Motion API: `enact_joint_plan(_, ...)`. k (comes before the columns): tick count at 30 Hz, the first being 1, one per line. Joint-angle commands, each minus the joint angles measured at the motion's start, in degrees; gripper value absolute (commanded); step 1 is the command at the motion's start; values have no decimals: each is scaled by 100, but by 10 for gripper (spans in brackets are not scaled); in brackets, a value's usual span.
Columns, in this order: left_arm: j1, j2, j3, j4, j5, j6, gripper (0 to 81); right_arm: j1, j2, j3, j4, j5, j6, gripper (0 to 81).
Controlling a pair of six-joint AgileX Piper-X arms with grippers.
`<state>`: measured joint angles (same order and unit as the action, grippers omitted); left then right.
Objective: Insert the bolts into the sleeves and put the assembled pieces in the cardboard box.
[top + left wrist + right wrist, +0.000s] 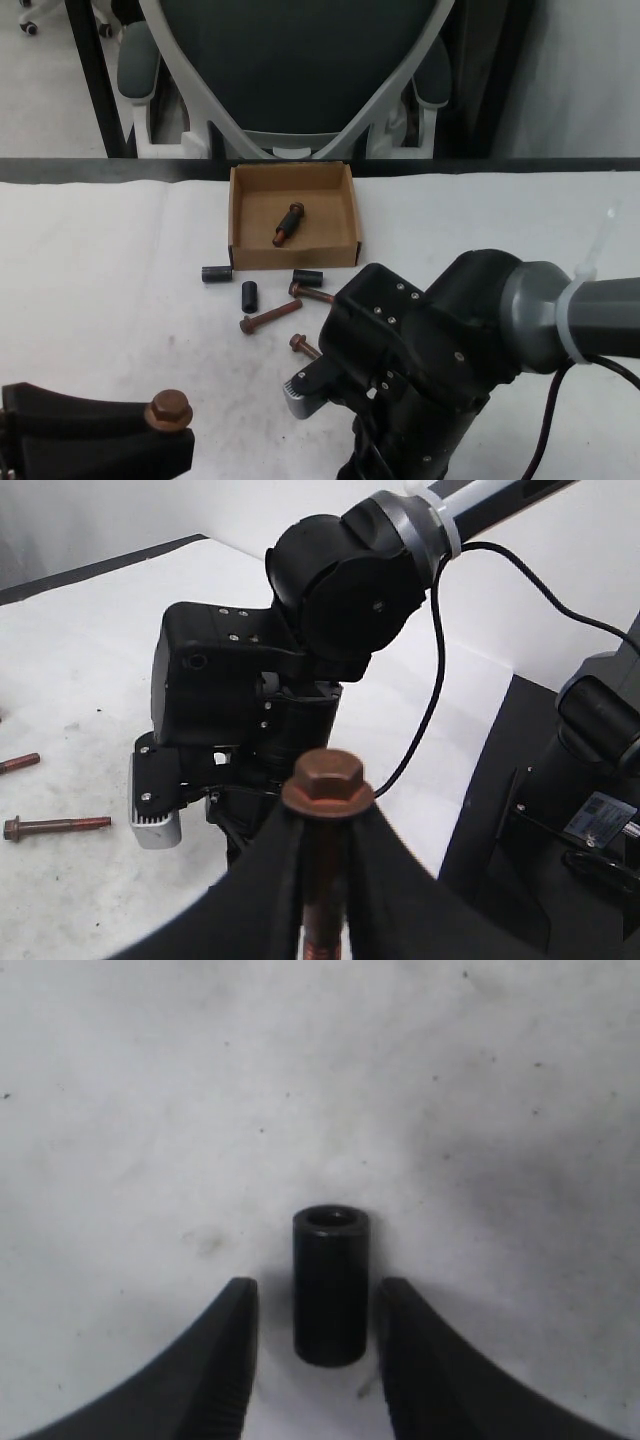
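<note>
My left gripper point(326, 825) is shut on a copper bolt point(327, 785), whose hex head sticks up between the fingers; in the high view it sits at the near left point(168, 415). My right gripper point(318, 1290) is open low over the white bench, with a black sleeve point(331, 1285) between its fingers and a narrow gap on each side. The sleeve's bore shows at its far end. The cardboard box point(295, 256) at the back centre holds one assembled bolt and sleeve point(288, 223).
In front of the box lie loose black sleeves point(216, 274) point(249, 295) point(307, 277) and copper bolts point(270, 317) point(305, 346). The bulky right arm point(430, 340) covers the near right of the bench. An office chair point(290, 60) stands beyond the far edge.
</note>
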<state>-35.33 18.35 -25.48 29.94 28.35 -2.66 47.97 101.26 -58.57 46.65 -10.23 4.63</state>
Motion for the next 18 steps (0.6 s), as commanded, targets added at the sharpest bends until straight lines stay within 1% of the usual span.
enact_joint_plan(1,7,-32,-9,-102,31,-39,8,-3,-13,-40,-1,10,-77,379)
enact_joint_plan(3,7,-32,-9,-102,31,-39,8,-3,-13,-40,-92,10,-77,372)
enact_joint_plan(4,7,-32,-9,-102,31,-39,8,-3,4,-40,-106,56,-61,349)
enact_joint_plan(5,7,-32,-9,-102,31,-39,8,-3,2,-40,-104,109,-24,305)
enact_joint_plan(7,7,-32,-9,-102,31,-39,8,-3,2,-40,-86,139,-27,173)
enact_joint_plan(9,7,-32,-9,-102,31,-39,8,-3,2,-40,-87,138,-27,2)
enact_joint_plan(14,7,-32,-9,-102,20,-39,8,-3,-50,-40,-120,74,187,2)
enact_joint_plan(18,7,-32,-9,-143,4,-39,8,-3,-383,-21,-505,157,186,2)
